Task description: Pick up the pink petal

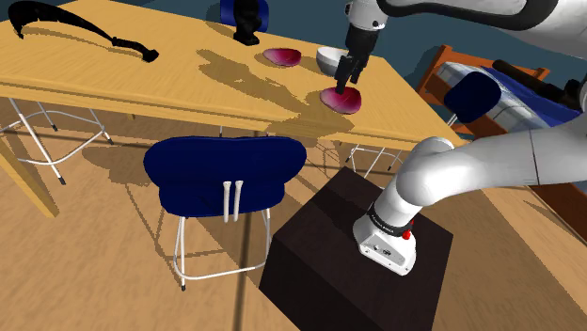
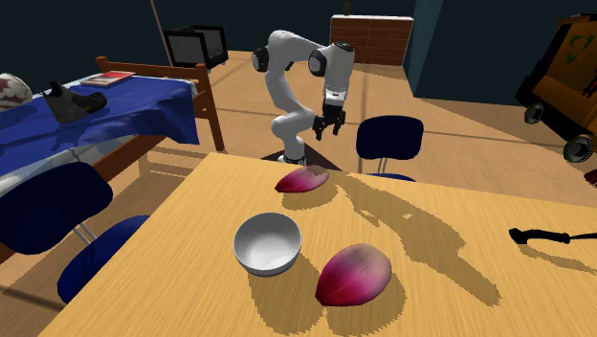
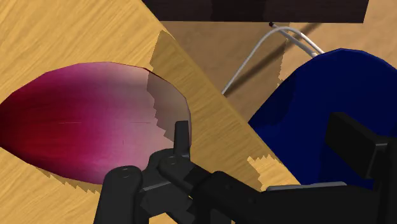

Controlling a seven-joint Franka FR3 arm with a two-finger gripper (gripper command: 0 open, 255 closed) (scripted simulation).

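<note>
A pink-to-magenta petal (image 1: 343,102) lies on the wooden table (image 1: 141,75) close to its edge on the stand's side. In the second exterior view the same petal (image 2: 302,179) sits at the table's far edge. My black gripper (image 1: 348,83) hangs just above it, open, with nothing between its fingers. From across the table the gripper (image 2: 326,132) is seen a little above the petal with its fingers apart. In the wrist view the petal (image 3: 83,127) lies large beside one finger (image 3: 181,135) and is not clasped.
A second pink petal (image 1: 282,57) and a white bowl (image 1: 328,59) lie further in on the table. A black curved object (image 1: 85,33) rests at the table's far end. A blue chair (image 1: 226,179) stands beside the dark stand (image 1: 348,254). A blue-covered bed (image 2: 96,115) stands nearby.
</note>
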